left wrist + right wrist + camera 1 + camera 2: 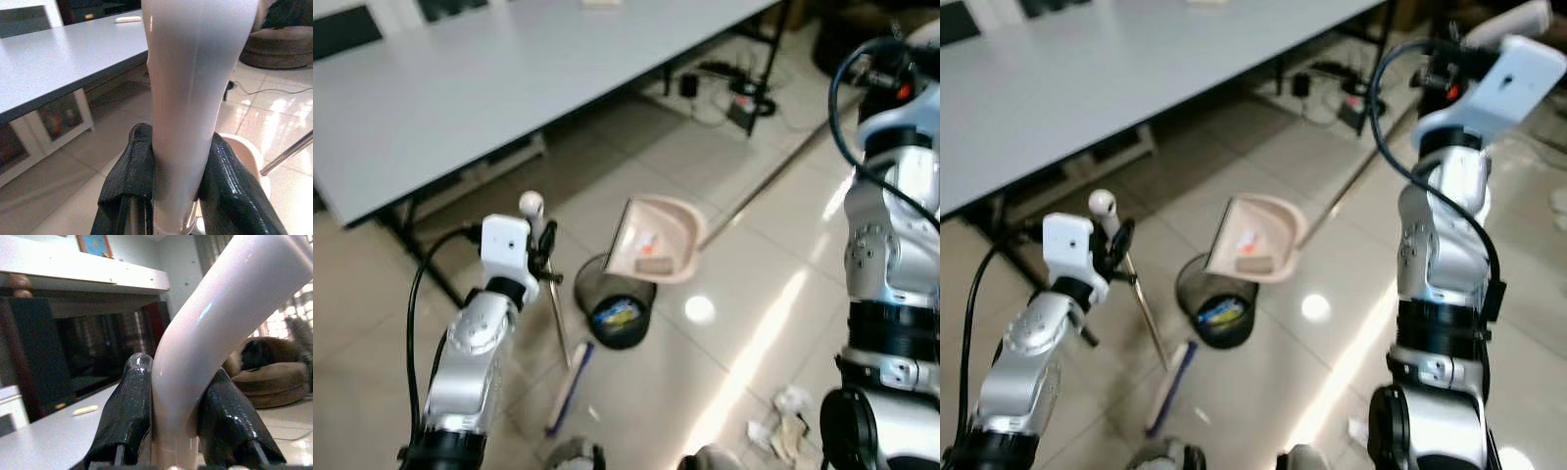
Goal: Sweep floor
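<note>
— Can you read any lettering out there?
— Nothing. The blue and yellow wrapper [618, 313] inside the black bin [615, 315] carries print, but it's too blurred for you to read; the framed picture [95, 244] is blurred too.

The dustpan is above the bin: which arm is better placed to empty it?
Right. The right gripper is shut on the dustpan handle, pan over the bin; the left gripper holds the broom.
</note>
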Robot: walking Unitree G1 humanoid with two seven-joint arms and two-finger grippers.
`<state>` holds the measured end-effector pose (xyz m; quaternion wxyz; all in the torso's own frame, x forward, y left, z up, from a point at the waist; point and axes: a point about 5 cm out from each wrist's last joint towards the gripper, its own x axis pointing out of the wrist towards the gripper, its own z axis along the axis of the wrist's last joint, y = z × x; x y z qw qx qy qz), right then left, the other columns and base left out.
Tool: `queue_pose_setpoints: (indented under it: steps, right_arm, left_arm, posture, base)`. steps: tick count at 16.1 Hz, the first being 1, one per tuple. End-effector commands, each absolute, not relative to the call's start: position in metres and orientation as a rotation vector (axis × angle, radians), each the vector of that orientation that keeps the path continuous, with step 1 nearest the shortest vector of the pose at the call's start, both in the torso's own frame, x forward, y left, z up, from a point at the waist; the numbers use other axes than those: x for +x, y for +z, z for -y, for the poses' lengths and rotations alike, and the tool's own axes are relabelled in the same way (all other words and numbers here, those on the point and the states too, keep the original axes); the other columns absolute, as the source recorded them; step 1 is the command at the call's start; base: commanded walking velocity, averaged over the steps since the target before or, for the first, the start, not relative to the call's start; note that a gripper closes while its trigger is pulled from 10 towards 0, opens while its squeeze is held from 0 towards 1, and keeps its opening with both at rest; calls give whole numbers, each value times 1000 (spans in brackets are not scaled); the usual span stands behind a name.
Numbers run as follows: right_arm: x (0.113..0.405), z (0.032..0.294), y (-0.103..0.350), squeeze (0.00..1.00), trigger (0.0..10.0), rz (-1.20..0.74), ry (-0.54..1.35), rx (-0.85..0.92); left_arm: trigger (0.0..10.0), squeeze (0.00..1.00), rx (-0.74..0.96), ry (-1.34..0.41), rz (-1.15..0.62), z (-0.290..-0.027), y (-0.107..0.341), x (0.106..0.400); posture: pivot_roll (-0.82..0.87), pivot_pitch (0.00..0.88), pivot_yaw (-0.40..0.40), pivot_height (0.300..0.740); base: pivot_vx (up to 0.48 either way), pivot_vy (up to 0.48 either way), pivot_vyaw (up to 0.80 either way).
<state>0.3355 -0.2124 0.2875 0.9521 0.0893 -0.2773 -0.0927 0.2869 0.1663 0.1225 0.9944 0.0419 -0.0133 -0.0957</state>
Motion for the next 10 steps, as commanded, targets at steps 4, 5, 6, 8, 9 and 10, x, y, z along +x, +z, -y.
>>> queue_pose_setpoints:
  steps: [4,5,6,8,9,10]
  right_arm:
    - [333,211,302,0,10000,645,-189,174]
    - [334,209,302,0,10000,647,-181,172]
    - [335,205,301,0,10000,650,-159,174]
    - [338,194,301,0,10000,668,-105,121]
    - [339,192,301,0,10000,671,-95,104]
    - [340,187,301,0,10000,683,-71,74]
  left_arm:
    - [10000,0,102,-173,33,-170,127,287]
    - [10000,0,100,-173,33,-170,127,287]
    - [10000,0,100,-176,32,-170,126,287]
    - [10000,0,98,-179,29,-169,126,286]
    - [10000,0,97,-180,28,-169,125,286]
    - [10000,0,97,-181,27,-169,125,286]
  posture:
    - [-11,91,56,740]
    - [-12,93,57,740]
    - [-12,92,57,740]
    - [-16,91,58,740]
    - [-17,90,58,740]
    - [-18,89,56,740]
  base:
    - [0,0,0]
    - [0,0,0]
    - [0,0,0]
    - [0,0,0]
    - [0,0,0]
    - [0,0,0]
